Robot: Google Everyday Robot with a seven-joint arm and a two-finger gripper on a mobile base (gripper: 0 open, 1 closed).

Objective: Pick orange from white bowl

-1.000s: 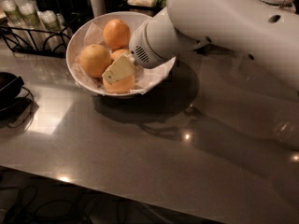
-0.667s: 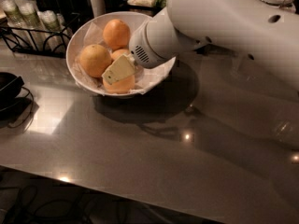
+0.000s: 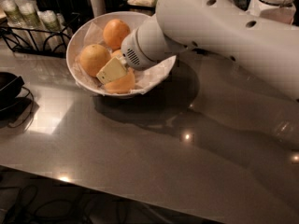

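Camera view puts the task about halfway. The gripper (image 3: 113, 72) is down inside the bowl (image 3: 80, 34), yet no orange has left it. The bowl stands on the worktop (image 3: 140, 162) toward 11 o'clock of the frame.

Three fruits show plainly in the paper lining. The top orange (image 3: 116, 33) lies at 12 o'clock in the bowl, the left orange (image 3: 95, 59) at 9 o'clock, and the low orange (image 3: 123, 85) at 6 o'clock against the near rim. A sliver of orange colour beside the wrist may be a fourth, though too little shows to be sure.

The gripper lies on the upper side of the low orange, just beside the left orange. By my reading the low orange is the target. I cannot tell whether the gripper is clamped on it or only set apart around it.

What is left, as I judge it, is a sure hold, then a lift clear of the rim without dragging the paper or nudging the other fruit.

The thick white arm (image 3: 224, 36) enters from 3 o'clock and slants down toward 10 o'clock. Its round wrist (image 3: 140, 50) hangs over the bowl's right half and hides the rim there. The gripper points out of the wrist toward 8 o'clock, low in the bowl. The arm's shadow falls on the worktop just below the bowl.
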